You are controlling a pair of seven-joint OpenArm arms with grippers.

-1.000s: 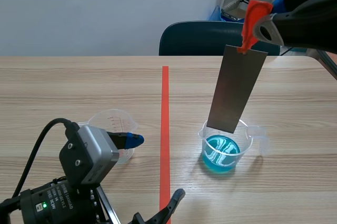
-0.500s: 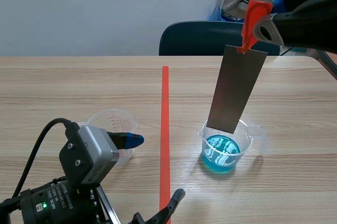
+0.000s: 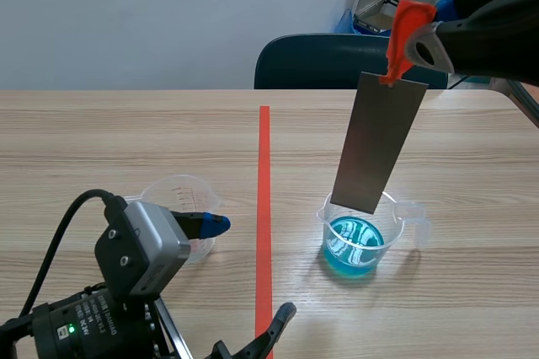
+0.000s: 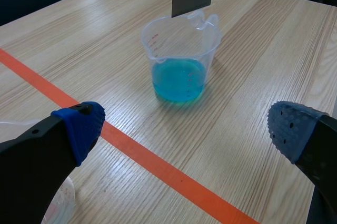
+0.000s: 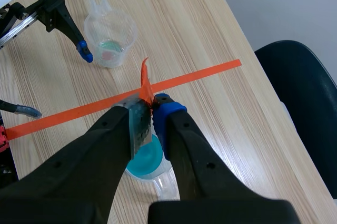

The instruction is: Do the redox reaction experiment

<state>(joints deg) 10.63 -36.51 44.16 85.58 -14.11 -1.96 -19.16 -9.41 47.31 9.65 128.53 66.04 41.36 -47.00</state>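
A grey metal strip (image 3: pixel 379 141) with an orange-red tab (image 3: pixel 408 26) at its top hangs upright and slightly tilted. My right gripper (image 3: pixel 414 39) is shut on its top end. The strip's lower edge hovers just over the rim of a clear beaker (image 3: pixel 358 237) holding blue liquid. In the right wrist view the strip (image 5: pixel 139 126) sits edge-on between the fingers, with the blue beaker (image 5: pixel 145 163) below. My left gripper (image 4: pixel 185 126) stands open low at the front, facing that beaker (image 4: pixel 181 61) from across the tape line.
A second clear beaker (image 3: pixel 181 207), almost empty, stands left of the orange-red tape line (image 3: pixel 264 207), beside the left gripper's blue fingertip (image 3: pixel 215 224). A dark blue chair (image 3: pixel 320 60) is behind the table's far edge.
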